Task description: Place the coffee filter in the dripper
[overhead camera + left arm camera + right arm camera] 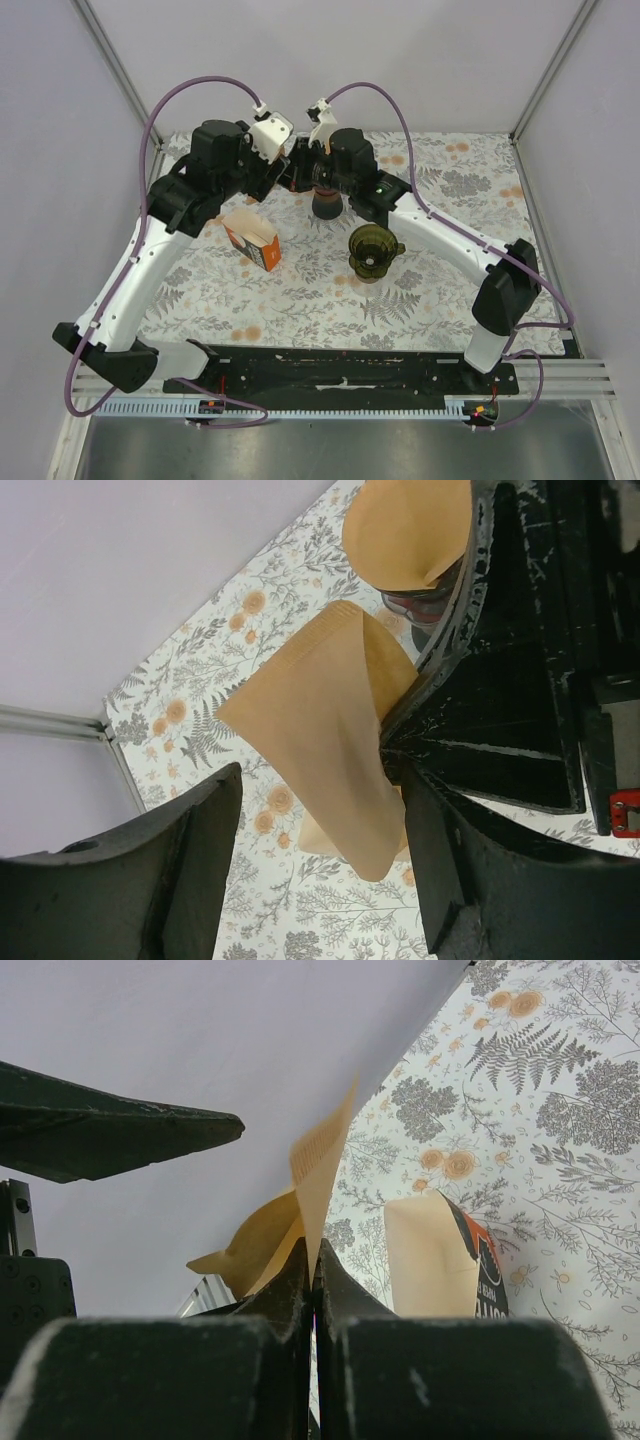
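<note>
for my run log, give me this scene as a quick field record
coffee filter: in the air, pinched by the right gripper
right gripper: shut on the coffee filter
left gripper: open, a finger on each side of the coffee filter
dripper: on the table, no filter in it
filter box: on the table, left of the dripper
task: not yet done

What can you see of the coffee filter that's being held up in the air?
The coffee filter is tan, unbleached-looking paper, a cone pressed partly flat with a crimped seam along one edge. It hangs tilted in the air above the floral tablecloth, not yet in the dripper. The right hand is shut on one edge of it. The left hand is open, with a finger on either side of it; whether they touch it is unclear.
</note>
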You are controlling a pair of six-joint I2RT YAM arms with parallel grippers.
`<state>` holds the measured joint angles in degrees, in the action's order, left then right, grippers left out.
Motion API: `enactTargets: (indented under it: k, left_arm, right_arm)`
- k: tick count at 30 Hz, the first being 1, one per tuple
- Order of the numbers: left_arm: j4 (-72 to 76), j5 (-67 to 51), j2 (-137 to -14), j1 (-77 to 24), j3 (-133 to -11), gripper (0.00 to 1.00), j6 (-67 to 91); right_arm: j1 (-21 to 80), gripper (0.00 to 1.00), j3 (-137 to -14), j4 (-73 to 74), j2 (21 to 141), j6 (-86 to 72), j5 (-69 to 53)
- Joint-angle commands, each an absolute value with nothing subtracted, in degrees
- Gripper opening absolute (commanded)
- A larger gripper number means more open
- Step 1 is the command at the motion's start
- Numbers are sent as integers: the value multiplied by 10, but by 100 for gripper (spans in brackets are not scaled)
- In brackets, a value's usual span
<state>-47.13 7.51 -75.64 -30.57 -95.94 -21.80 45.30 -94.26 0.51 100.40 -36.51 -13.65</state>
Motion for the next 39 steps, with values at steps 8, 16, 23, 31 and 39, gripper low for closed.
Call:
enactTargets:
  k: [8,16,23,31,39]
  left_arm:
    - [-474,133,-750,-336,-925,74,-283]
    - [-514,64,-726,-335,-926,78,-305]
    - [-486,95,-728,-336,-917,70,-304]
    - [-500,69,-725,-336,-961,62,-272]
    - [-524,26,-719,-335,-994,74,-253]
  right_arm:
    - [443,0,-962,-43,986,-395,-169]
    - [431,0,-955,-55,986,-414,-184]
    - [431,0,-948,-62,988,-431,-195]
    - [431,0,-939,-56,979,-422,-189]
    - [431,0,-936,-56,976,-419,-189]
